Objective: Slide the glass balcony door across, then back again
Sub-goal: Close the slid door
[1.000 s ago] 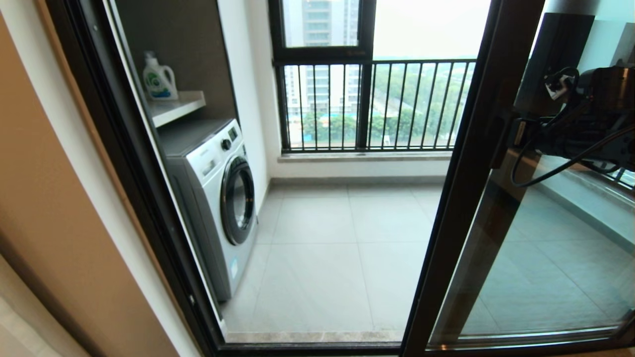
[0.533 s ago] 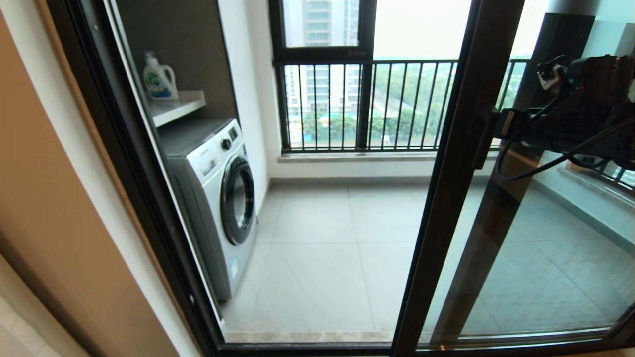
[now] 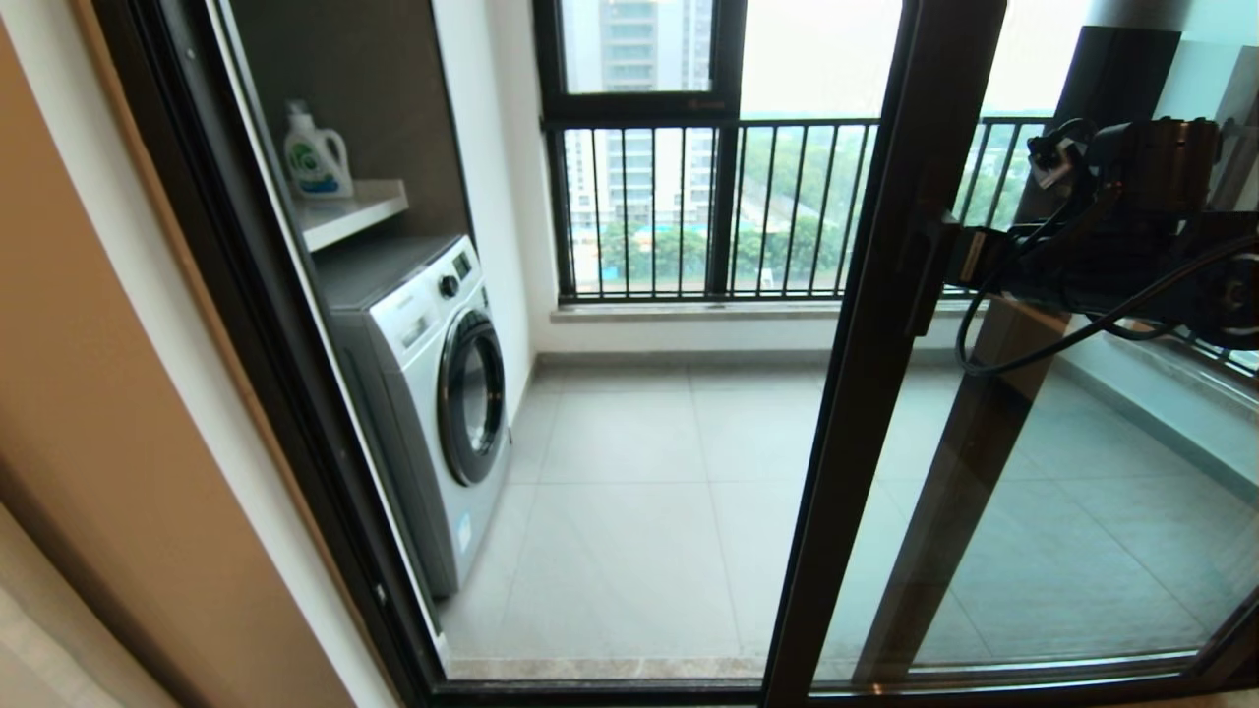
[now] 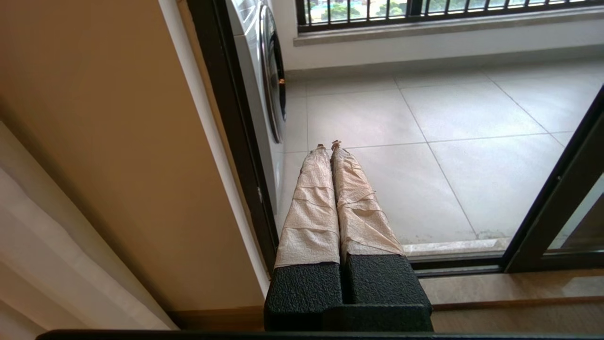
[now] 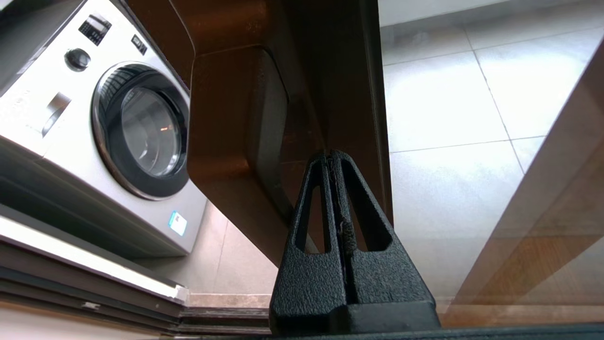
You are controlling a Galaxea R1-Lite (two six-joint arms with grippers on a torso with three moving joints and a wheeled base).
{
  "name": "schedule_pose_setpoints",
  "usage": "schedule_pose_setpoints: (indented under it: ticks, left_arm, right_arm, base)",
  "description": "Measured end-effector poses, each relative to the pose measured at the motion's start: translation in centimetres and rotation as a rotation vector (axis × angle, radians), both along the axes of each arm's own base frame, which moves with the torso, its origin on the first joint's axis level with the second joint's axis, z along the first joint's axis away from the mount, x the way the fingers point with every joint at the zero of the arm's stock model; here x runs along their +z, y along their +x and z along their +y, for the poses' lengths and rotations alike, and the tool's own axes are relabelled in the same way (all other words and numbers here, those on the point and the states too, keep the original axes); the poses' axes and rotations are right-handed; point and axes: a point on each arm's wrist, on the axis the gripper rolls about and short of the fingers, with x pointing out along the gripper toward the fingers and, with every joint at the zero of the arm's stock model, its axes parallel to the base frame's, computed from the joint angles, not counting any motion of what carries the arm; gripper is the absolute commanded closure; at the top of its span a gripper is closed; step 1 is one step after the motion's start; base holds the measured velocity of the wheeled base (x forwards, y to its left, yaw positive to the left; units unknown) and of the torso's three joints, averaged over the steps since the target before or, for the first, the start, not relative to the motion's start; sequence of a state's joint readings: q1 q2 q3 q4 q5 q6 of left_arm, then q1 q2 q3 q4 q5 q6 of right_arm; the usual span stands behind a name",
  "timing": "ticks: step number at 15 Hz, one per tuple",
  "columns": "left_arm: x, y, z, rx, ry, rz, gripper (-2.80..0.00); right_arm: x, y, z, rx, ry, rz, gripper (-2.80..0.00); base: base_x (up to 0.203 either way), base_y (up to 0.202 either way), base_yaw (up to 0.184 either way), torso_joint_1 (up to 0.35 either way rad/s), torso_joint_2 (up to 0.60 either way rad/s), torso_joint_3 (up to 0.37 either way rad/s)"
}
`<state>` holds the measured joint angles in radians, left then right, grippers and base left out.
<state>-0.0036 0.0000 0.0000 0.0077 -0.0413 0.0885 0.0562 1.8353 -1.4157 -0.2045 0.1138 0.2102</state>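
Note:
The glass balcony door [image 3: 864, 383] stands partly across the opening, its dark brown upright slanting down the right half of the head view. Its dark bar handle [image 3: 925, 280] sits on that upright. My right gripper [image 3: 956, 258] is shut with nothing between its fingers, its tips tucked against the upright beside the handle [image 5: 262, 123]; the right wrist view shows the gripper [image 5: 329, 156] touching the frame [image 5: 344, 75]. My left gripper [image 4: 329, 144] is shut, taped fingers together, parked low by the left jamb. The door's lower corner [image 4: 559, 208] shows there.
A white washing machine [image 3: 433, 393] stands on the balcony's left, under a shelf [image 3: 349, 214] with a detergent bottle [image 3: 315, 157]. A railed window [image 3: 728, 206] closes the far side. The dark left jamb [image 3: 256, 334] and floor track [image 3: 610, 671] bound the opening.
The door's upright and my right gripper have moved left together, narrowing the opening. More railing now shows through the glass to the right of the upright.

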Motion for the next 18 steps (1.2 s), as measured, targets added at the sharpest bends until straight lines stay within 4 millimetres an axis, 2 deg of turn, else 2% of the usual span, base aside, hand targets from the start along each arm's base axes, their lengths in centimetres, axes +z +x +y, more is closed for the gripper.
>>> schedule_pose_setpoints:
  ticks: [9, 13, 18]
  left_arm:
    - [0.0, 0.0, 0.0, 0.001, 0.000, 0.000, 0.00]
    - [0.0, 0.0, 0.0, 0.001, 0.000, 0.000, 0.00]
    - [0.0, 0.0, 0.0, 0.000, 0.000, 0.000, 0.00]
  right_arm:
    - [-0.8, 0.0, 2.4, 0.063, -0.004, 0.023, 0.00]
    - [-1.5, 0.6, 3.2, 0.087, -0.008, 0.025, 0.00]
    - [-1.4, 1.2, 5.2, 0.108, -0.024, -0.013, 0.00]
  base:
    - [0.000, 0.000, 0.000, 0.000, 0.00, 0.000]
    - [0.000, 0.000, 0.000, 0.000, 0.00, 0.000]
    - [0.000, 0.000, 0.000, 0.000, 0.00, 0.000]
